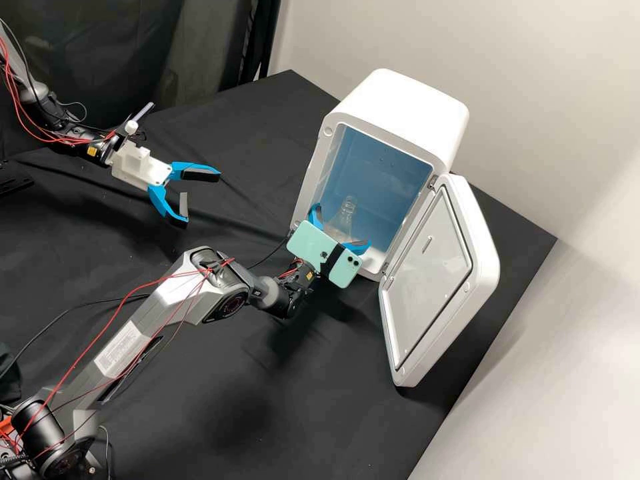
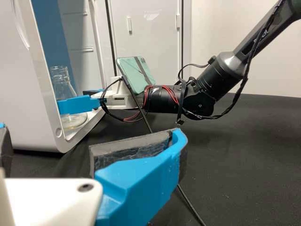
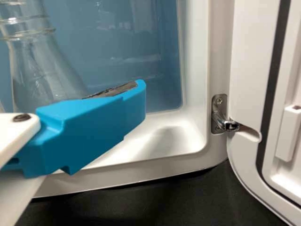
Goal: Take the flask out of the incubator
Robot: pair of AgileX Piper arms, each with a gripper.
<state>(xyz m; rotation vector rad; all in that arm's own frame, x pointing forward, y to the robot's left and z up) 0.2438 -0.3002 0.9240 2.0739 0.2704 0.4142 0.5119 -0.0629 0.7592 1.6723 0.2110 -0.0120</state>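
One flask [image 1: 347, 212] inside open incubator [image 1: 400, 110]

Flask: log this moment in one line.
door open | flask upright inside incubator | right gripper open at flask | left gripper open, aside

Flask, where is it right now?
In the high view, the glass flask stands upright inside the open white incubator, on its floor, by the right gripper.

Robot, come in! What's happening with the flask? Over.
Left gripper open, above the bench. Right gripper open, at the flask inside the incubator. Flask upright. Door open, nothing blocking.
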